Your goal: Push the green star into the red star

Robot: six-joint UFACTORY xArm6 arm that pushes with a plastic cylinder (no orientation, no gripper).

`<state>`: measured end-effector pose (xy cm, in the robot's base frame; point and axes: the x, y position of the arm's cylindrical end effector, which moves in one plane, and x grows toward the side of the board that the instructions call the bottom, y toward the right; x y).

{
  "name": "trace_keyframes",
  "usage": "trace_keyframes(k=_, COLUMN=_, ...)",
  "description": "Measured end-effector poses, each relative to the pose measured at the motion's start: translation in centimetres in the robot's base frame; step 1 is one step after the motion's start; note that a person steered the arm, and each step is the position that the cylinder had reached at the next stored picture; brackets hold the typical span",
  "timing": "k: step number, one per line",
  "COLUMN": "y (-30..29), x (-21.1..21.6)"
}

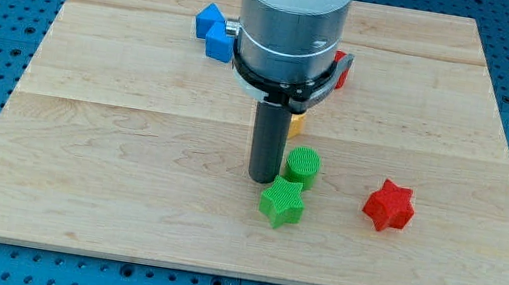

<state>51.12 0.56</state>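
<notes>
The green star [282,203] lies on the wooden board [133,145], below the middle. The red star [389,205] lies to its right, apart from it by a clear gap. My tip [261,178] rests on the board just up and left of the green star, close to it or touching it. A green cylinder [302,165] stands right of the rod, just above the green star.
A blue block [215,30] lies near the view's top, left of the arm. A red block [340,69] and a yellow block [296,123] show partly behind the arm's body. Blue pegboard surrounds the board.
</notes>
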Motion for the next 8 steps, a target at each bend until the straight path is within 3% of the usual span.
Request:
trace_keyframes(k=2, y=-0.9, x=4.4)
trace_keyframes(k=4, y=7.8, x=0.6)
trace_keyframes(k=6, y=-0.8, x=0.5)
trace_keyframes(k=7, y=-0.2, x=-5.0)
trace_keyframes(k=8, y=3.3, x=-7.4)
